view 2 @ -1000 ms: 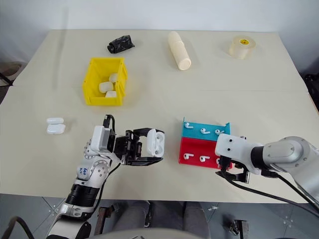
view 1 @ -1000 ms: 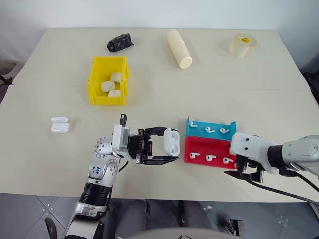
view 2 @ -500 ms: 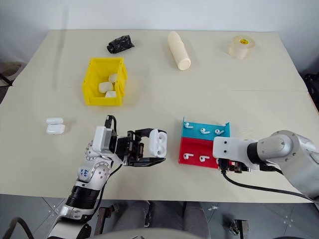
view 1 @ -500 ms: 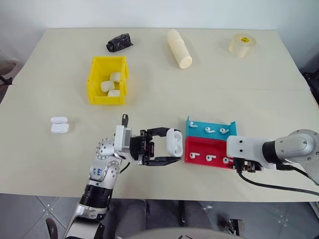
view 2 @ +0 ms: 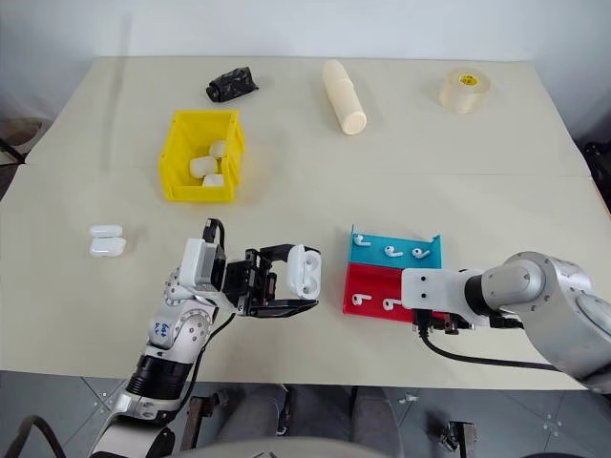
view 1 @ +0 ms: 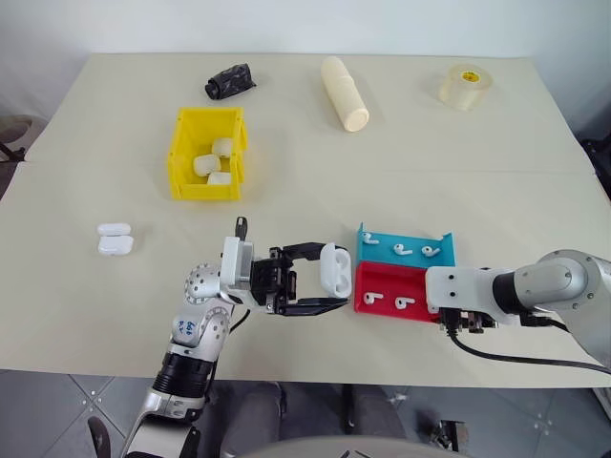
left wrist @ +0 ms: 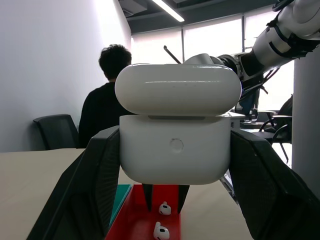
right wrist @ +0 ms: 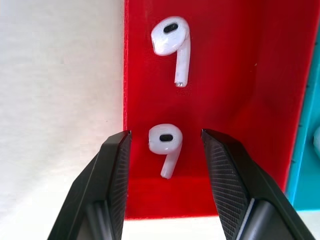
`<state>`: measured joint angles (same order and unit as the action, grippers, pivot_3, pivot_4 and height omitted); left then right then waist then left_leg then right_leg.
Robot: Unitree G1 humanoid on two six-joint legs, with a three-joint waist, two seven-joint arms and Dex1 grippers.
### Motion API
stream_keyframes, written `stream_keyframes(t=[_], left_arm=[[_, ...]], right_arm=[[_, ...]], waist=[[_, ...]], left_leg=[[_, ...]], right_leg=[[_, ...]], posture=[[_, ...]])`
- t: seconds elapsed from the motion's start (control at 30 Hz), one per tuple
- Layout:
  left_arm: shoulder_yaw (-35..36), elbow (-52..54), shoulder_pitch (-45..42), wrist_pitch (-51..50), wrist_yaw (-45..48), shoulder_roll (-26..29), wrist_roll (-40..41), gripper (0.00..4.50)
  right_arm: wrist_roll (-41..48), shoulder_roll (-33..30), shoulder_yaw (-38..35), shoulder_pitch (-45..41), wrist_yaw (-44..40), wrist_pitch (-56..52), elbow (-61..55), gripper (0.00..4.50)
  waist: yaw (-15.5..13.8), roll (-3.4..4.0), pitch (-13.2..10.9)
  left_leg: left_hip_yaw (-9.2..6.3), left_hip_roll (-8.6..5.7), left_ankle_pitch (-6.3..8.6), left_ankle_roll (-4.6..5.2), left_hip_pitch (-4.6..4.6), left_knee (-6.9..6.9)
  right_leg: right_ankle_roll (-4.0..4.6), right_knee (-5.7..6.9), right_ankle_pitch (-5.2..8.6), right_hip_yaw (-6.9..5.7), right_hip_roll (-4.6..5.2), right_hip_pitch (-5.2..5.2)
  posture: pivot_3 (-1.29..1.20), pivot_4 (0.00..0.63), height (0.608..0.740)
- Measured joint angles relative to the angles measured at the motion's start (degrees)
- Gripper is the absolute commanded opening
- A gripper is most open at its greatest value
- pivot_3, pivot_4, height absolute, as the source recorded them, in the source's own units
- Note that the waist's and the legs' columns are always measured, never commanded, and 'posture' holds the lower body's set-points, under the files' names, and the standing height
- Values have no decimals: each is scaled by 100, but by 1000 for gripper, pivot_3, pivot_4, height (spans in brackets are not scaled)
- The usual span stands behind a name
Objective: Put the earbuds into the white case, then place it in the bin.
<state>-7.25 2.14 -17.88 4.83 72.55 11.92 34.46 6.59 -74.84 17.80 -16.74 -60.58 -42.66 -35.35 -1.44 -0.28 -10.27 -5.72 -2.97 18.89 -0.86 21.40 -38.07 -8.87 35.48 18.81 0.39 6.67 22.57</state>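
You couldn't see the right gripper (right wrist: 165, 150) fingertips from the head; its wrist covered the red tray's (view 1: 382, 283) right end.

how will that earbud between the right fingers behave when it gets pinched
The earbud looks glossy and rounded, so it may slip or squirt out from between the fingers. It is tiny and probably very light, so a nudge could slide it across the red tray. It looks like hard plastic, so likely stiff.

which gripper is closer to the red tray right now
Right. The right gripper hangs over the red tray, fingers open on either side of an earbud. The left gripper sits just beside the tray's left edge, shut on the white case.
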Motion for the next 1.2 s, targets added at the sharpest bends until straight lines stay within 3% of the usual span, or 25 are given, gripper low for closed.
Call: stream_keyframes(t=[0.3, 0.53, 0.93, 1.1, 1.2], left_arm=[[4, 237, -2, -222, -72, 46, 16, 2806], [5, 253, -2, -235, -123, 46, 16, 2806], [20, 373, -1, -245, -167, 59, 16, 2806], [50, 383, 5, -424, -122, 169, 114, 2806], [115, 386, 25, -561, -118, 192, 229, 2806]], right_arm=[[-293, 148, 3, 15, -84, 102, 13, 2284], [-411, 249, 5, 9, -245, 165, 53, 514], [-406, 449, -119, -10, -419, 160, 121, 514], [678, 922, -1282, 133, -619, 161, -116, 514], [1083, 1712, -2145, 534, -462, 885, -32, 514]], waist=[[2, 1, 0], [5, 0, 0], [4, 0, 0], [-2, 0, 0], [-18, -7, -2]], left_leg=[[0, -2, 0, -1, -1, -2], [0, -2, -1, -2, -2, -3], [0, -1, -2, -3, -5, -4], [-1, 3, -1, -2, -5, -1], [-4, 0, -1, -2, -5, -2]], right_leg=[[0, 3, 0, 0, -1, 0], [0, 5, 0, 0, -2, -2], [0, 5, 0, 1, -2, -3], [0, 5, 0, 1, -1, -4], [-1, 4, -1, -2, 1, -9]], posture=[[0, 150, 740], [0, 150, 740], [0, 150, 740], [0, 150, 740], [0, 150, 740]])
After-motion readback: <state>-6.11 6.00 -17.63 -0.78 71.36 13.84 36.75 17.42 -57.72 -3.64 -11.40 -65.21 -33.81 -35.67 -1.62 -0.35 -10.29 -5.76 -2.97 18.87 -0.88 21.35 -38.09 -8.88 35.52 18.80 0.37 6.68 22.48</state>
